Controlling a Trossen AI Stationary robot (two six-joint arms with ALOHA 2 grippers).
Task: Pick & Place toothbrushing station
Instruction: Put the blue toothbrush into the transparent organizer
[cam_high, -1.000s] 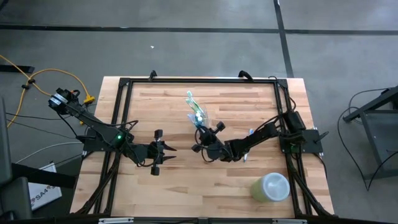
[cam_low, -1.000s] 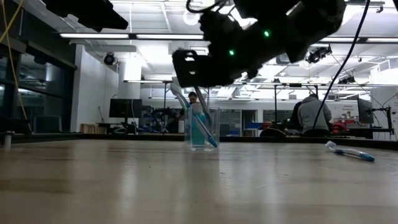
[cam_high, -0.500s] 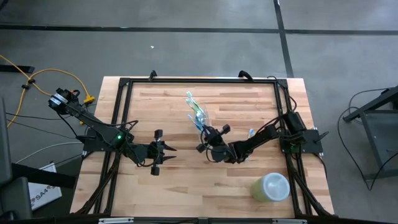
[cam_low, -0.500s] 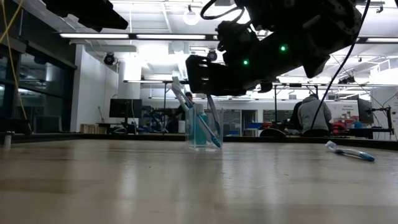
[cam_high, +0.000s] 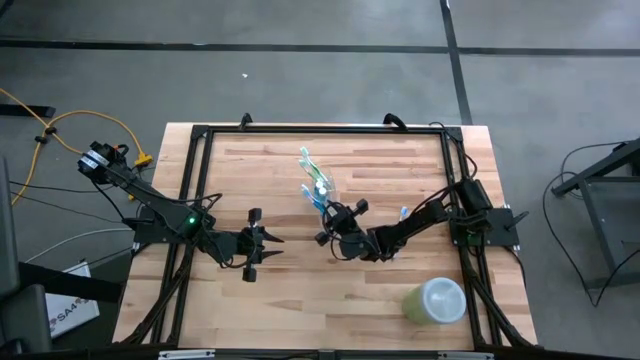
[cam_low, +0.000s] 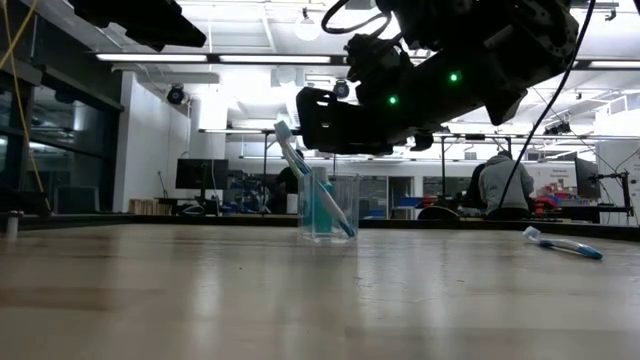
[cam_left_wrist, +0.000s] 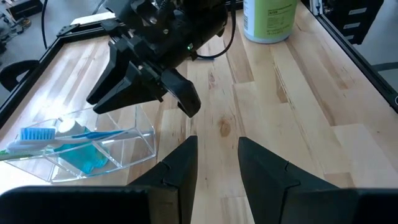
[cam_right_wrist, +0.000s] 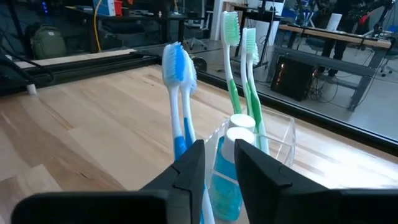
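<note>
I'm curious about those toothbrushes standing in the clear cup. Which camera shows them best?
The right wrist view: the toothbrushes fill it, blue and green heads upright above the cup. The low view shows them small under the arm, the left wrist view through the cup's wall, the high view as specks.

The high view looks straight down from well above, taking in the whole wooden table (cam_high: 300, 290) at frame centre with grey floor around it. The low view sits at tabletop height, facing level across the boards into the room, with the clear cup (cam_low: 328, 208) at mid-frame. The left wrist view looks forward and down along the table at the same cup (cam_left_wrist: 93, 146), close by. The right wrist view faces that cup (cam_right_wrist: 249, 155) from nearest of all, toothbrushes (cam_right_wrist: 177, 68) filling frame centre.
</note>
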